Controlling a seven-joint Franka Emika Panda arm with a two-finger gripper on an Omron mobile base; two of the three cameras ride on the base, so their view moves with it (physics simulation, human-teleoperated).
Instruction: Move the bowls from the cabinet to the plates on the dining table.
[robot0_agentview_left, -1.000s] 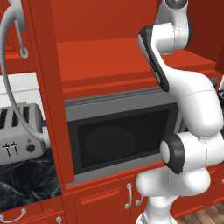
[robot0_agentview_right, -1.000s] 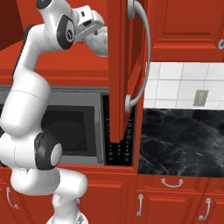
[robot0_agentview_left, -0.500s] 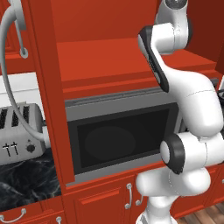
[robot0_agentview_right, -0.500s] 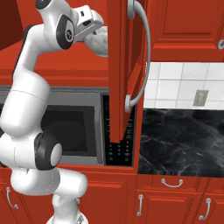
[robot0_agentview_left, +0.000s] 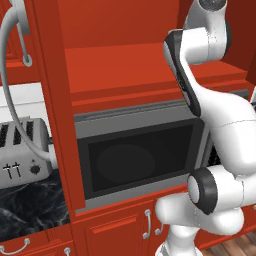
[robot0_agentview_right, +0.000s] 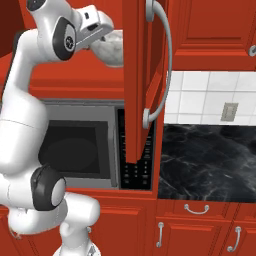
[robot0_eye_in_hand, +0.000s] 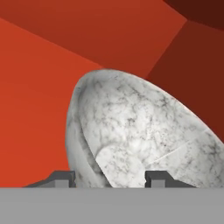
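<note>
The two-finger gripper (robot0_eye_in_hand: 109, 177) pinches the rim of the white grey-marbled bowl (robot0_eye_in_hand: 144, 135) inside the red panelled wall cabinet (robot0_agentview_right: 145, 80); a good withdrawal likely keeps the bowl level and clears the open door edge.

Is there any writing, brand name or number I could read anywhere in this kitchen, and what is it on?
No text can be read.
Microwave keypad: small light marks on the buttons, too small to read.
Toaster: small white lever marks and a dial, no words.
Marbled bowl, cabinet door, wall switch: blank.
</note>
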